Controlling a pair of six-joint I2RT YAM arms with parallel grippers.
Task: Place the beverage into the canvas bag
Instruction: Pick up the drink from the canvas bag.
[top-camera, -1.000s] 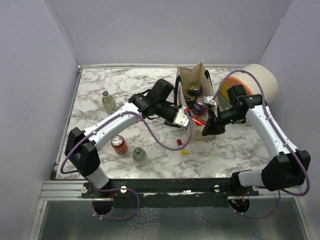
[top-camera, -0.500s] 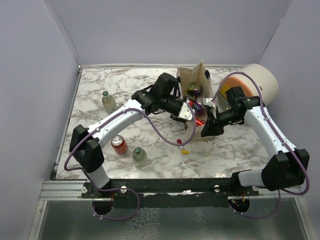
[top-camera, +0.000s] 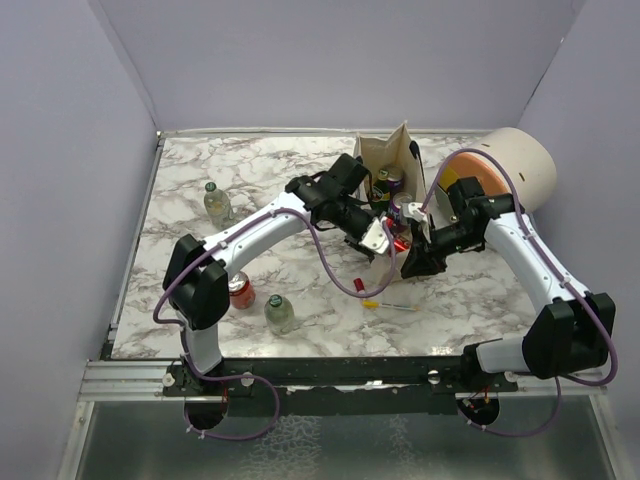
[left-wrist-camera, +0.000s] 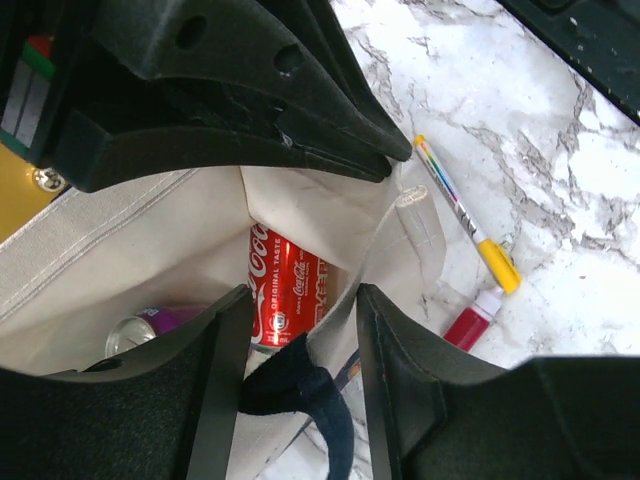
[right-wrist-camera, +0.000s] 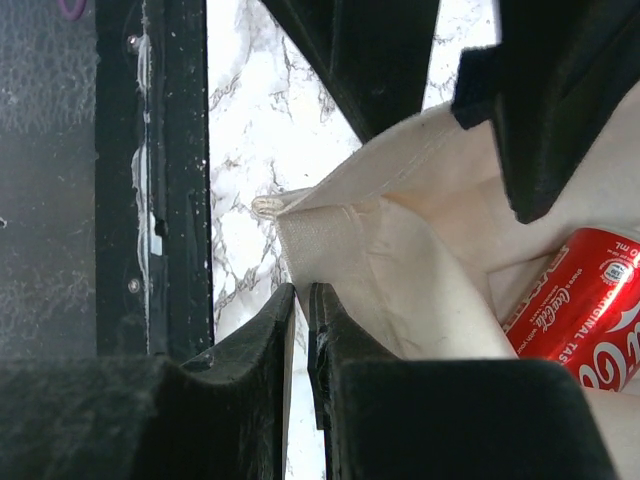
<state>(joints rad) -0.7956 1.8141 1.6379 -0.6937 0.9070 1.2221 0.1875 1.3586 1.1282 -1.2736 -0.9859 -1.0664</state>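
Marbled worktop (top-camera: 200, 170) carrying the canvas bag (top-camera: 385, 155), which is standing upright at its far middle. I am pinching the bag's near rim with my right pincer (right-wrist-camera: 302, 300), jaws almost together, so the mouth is gaping. My left pincer (left-wrist-camera: 300, 310) is hovering over that mouth, half spread and empty. The red cola can (right-wrist-camera: 575, 290) is lying directly beneath it inside the bag, its long axis slanting. The orange can (top-camera: 239, 290) is standing leftward, nearer my left arm.

Bag (top-camera: 385, 157) stands mid-rear on table (top-camera: 180, 170). Inside it: cola can (left-wrist-camera: 290, 285) beside second can (left-wrist-camera: 135, 332). Drum (top-camera: 520, 165) right of bag. Marker (top-camera: 392, 306) in front of bag. Bottle (top-camera: 216, 203) far left. Loose can (top-camera: 239, 290) and small bottle (top-camera: 279, 313) side by side, front-left.
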